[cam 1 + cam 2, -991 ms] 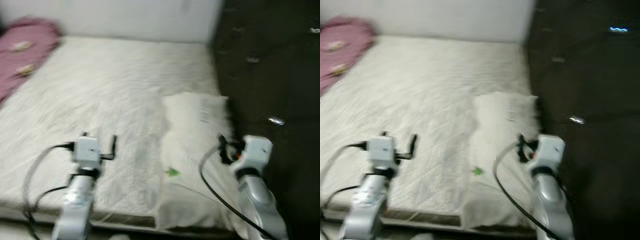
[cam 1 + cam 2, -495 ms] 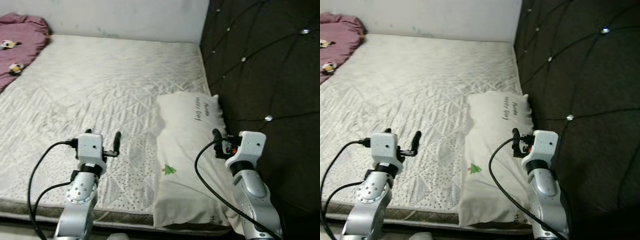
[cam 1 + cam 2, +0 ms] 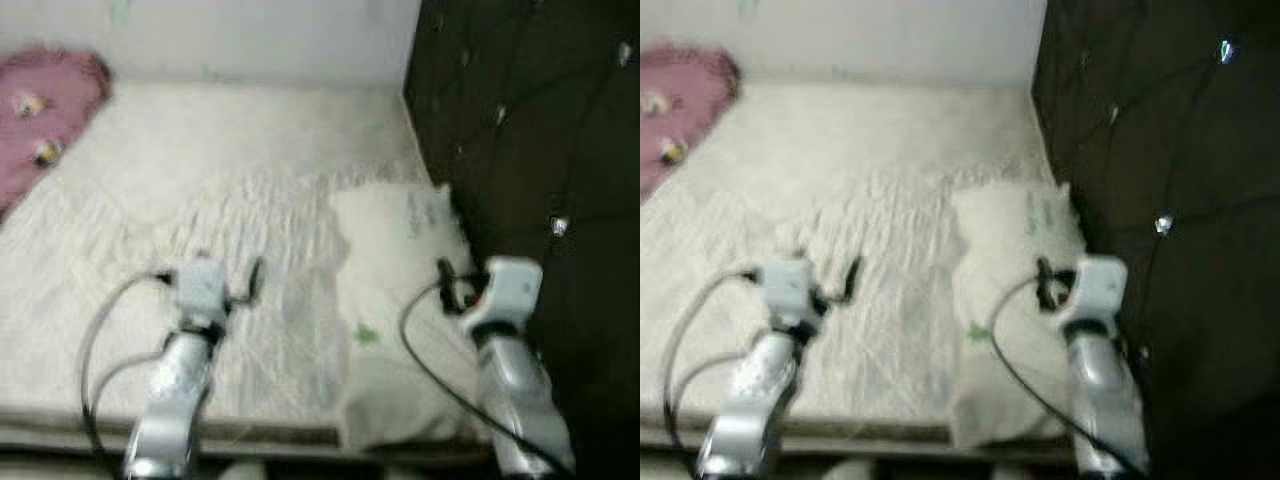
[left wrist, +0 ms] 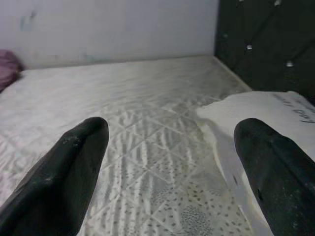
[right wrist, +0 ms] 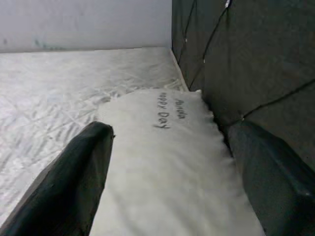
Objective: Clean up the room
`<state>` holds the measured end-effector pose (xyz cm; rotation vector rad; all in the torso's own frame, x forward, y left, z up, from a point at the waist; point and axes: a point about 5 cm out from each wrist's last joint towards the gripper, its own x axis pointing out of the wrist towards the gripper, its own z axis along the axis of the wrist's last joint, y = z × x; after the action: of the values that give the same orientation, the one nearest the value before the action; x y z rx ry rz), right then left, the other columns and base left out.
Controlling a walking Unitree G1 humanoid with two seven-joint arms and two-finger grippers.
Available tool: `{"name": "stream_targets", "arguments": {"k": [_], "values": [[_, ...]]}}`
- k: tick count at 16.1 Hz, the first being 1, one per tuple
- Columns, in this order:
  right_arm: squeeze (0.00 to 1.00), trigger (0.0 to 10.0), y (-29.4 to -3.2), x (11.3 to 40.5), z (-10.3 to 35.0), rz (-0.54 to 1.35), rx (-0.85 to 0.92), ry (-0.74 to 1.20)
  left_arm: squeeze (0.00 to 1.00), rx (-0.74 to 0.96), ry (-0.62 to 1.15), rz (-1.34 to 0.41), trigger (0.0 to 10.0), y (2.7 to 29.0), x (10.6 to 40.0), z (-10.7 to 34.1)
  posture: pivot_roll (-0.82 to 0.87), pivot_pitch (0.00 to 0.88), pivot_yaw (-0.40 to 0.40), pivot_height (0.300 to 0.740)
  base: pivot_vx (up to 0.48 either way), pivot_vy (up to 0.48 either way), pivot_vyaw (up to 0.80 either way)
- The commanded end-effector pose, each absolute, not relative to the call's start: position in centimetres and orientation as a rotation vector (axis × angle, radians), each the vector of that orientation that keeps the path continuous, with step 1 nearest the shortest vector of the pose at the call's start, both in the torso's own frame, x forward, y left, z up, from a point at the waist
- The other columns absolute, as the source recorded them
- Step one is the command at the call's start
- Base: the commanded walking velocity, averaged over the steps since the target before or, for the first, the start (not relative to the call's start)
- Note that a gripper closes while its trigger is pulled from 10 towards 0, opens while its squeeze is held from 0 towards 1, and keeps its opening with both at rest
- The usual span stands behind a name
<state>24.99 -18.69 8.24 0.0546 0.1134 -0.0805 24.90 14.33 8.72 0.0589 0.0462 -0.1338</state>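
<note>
A white pillow (image 3: 395,290) with grey lettering and a small green tree print lies on the bare quilted mattress (image 3: 200,180), lengthwise against the dark headboard. My right gripper (image 3: 447,285) hovers over the pillow's near half, open, and holds nothing. In the right wrist view the pillow (image 5: 167,162) stretches away between the two black fingers (image 5: 83,167). My left gripper (image 3: 228,272) hangs over the mattress to the left of the pillow, also open and holding nothing. In the left wrist view the pillow's edge (image 4: 266,105) lies beyond its spread fingers (image 4: 74,162).
A dark tufted headboard (image 3: 530,130) with shiny studs runs along the bed's right side. A crumpled pink blanket (image 3: 45,110) lies at the far left corner. A pale wall (image 3: 250,35) closes the far end. The mattress's near edge (image 3: 250,430) is just below my arms.
The whole picture has shifted a little and blurred, so the camera is moving. Both arms have moved and turned a little with their fingers open. The pillow lies where it did.
</note>
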Motion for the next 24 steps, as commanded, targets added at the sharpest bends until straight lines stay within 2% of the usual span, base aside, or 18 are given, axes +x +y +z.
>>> {"name": "stream_targets", "arguments": {"k": [1,4,10,24], "values": [[0.0,10.0,-17.5,25.5,9.0,-0.042,0.067,0.082,0.0,0.081,0.044,-0.101,10.0,15.6,25.0,9.0,0.03,0.0,-0.005,0.74,0.0,0.476,0.0],[0.0,10.0,-17.4,26.1,9.4,-0.036,0.063,0.065,0.0,0.124,-0.006,-0.081,10.0,16.0,25.4,9.7,0.03,0.0,-0.001,0.74,0.0,0.47,0.0],[0.0,10.0,-17.5,26.9,9.9,-0.037,0.066,0.043,0.0,0.079,0.012,-0.058,10.0,16.0,25.7,9.9,0.03,0.0,0.005,0.74,0.0,0.0,0.0],[0.0,10.0,-17.4,26.5,9.9,-0.026,0.06,0.044,0.0,0.043,0.038,-0.072,10.0,15.6,25.5,9.7,0.02,0.001,0.006,0.74,0.0,0.48,0.0]]}}
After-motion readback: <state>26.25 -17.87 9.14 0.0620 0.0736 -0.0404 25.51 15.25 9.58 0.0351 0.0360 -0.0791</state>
